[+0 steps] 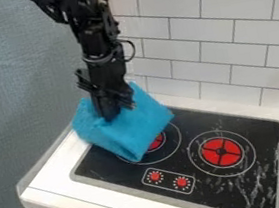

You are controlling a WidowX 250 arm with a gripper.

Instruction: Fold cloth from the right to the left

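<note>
Find the blue cloth (129,139) at the left, lying over the counter (56,172) and the left part of the black stovetop (102,167). Expect something light, limp and soft, easy to crumple but hard to damage. Above the cloth, see the gripper (111,115) pointing down at the cloth's far part; cannot tell whether apart, together or clamped on the fabric. For the fold, best pinch near the right corner and carry leftward without bunching. Hard to make out: any layers around the gripper. Hidden: some far fabric behind the arm (95,37), and part of the left burner (156,142) under the cloth.
</note>
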